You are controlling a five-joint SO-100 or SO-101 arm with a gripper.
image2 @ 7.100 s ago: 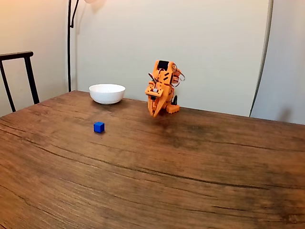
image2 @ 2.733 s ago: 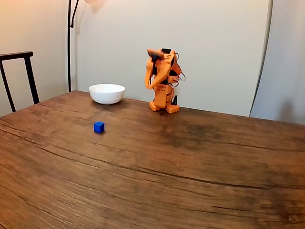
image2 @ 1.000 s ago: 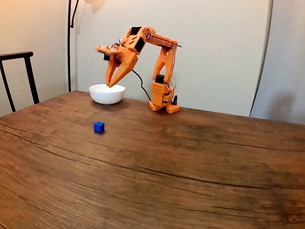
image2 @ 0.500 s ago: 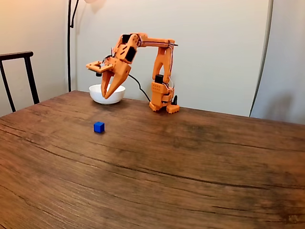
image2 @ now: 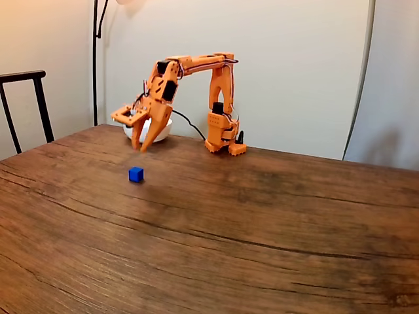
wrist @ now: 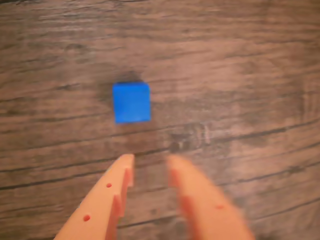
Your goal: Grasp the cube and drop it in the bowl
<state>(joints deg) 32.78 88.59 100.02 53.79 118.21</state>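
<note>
Wooden table (image2: 262,229): claw (image2: 138,147) parted, seemingly empty, above cube (image2: 135,174).

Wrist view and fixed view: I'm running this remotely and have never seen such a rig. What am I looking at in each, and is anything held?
The orange machine is a small robot arm bolted to a wooden table. The fixed view looks across the table from the front; the wrist view rides on the arm and looks down past its end effector. On the table lie a small blue cube and, further back, a white bowl. The end effector hangs open above the table, short of the cube, and holds nothing.
</note>
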